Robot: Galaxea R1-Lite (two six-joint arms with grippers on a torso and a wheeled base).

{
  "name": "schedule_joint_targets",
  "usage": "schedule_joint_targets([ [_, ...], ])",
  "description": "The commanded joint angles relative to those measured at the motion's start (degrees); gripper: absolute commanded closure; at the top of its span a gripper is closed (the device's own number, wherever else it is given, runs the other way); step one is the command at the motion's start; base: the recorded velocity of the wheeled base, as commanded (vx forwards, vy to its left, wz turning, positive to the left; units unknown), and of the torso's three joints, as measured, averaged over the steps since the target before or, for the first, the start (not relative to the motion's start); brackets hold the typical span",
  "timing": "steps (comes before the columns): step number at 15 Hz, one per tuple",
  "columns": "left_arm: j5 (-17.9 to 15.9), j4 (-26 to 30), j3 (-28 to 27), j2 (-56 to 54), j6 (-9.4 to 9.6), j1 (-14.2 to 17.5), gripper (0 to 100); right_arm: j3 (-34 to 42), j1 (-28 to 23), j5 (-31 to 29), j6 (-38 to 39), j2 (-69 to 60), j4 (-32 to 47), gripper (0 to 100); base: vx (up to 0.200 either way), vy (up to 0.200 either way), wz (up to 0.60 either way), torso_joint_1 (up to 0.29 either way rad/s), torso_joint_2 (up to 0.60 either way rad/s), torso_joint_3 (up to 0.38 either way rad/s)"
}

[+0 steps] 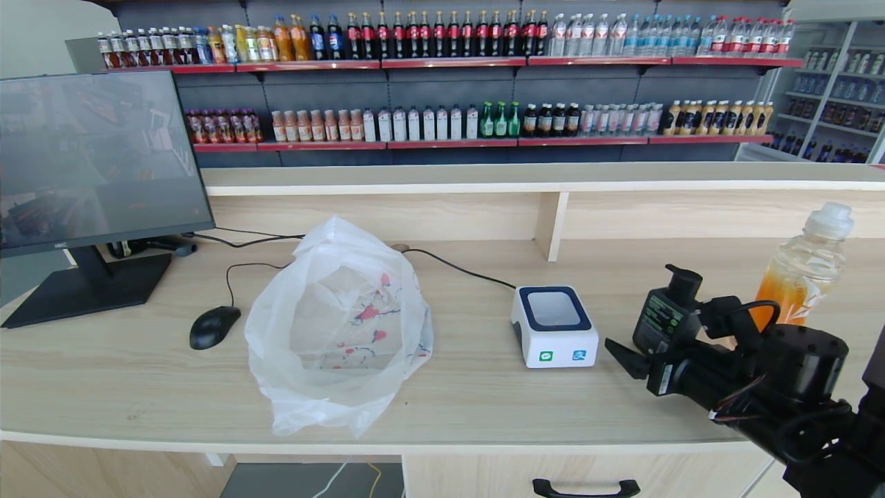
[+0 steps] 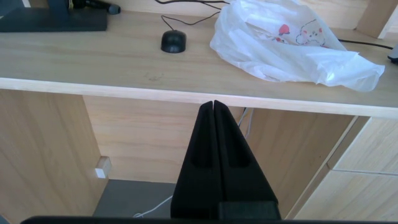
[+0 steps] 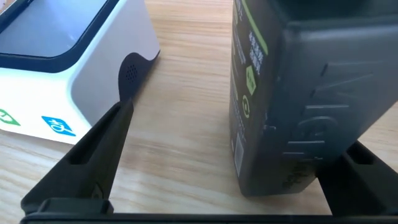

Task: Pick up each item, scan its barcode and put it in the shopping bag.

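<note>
Head view: the dark bottle [image 1: 665,315] stands upright on the counter [image 1: 484,394], cap up, just right of the white scanner [image 1: 553,325] and well apart from the shopping bag [image 1: 339,325], with the right gripper [image 1: 639,349] around its lower part. Left wrist view: the left gripper [image 2: 214,109] has its jaws pressed together, below the counter edge. Right wrist view: the right jaws are spread wide, one finger [image 3: 93,165] apart from the dark bottle; its green label is not readable.

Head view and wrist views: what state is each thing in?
shopping bag: open, slumped
dark bottle: upright, capped
orange drink bottle: upright, capped, part full
monitor: screen dark
left end effector: shut
right end effector: open around dark bottle
</note>
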Motion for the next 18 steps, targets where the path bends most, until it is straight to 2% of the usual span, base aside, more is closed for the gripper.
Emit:
schedule_joint_targets([
  [1, 0.0, 0.0, 0.0, 0.0, -0.01, 0.0, 100, 0.0, 1.4, 0.1, 0.3, -0.2, -0.1, 0, 0.000, 0.000, 0.00, 0.000, 0.00, 0.000],
  [9, 0.0, 0.0, 0.0, 0.0, -0.01, 0.0, 100, -0.9, -2.5, 0.1, -0.7, -1.5, -0.1, 0, 0.000, 0.000, 0.00, 0.000, 0.00, 0.000],
  [11, 0.0, 0.0, 0.1, 0.0, -0.01, 0.0, 100, -3.1, -5.1, 0.0, -7.0, -1.5, -0.1, 0, 0.000, 0.000, 0.00, 0.000, 0.00, 0.000],
  [18, 0.0, 0.0, 0.0, 0.0, -0.01, 0.0, 100, -4.6, -5.2, 0.0, -7.6, -1.1, -0.1, 0, 0.000, 0.000, 0.00, 0.000, 0.00, 0.000],
])
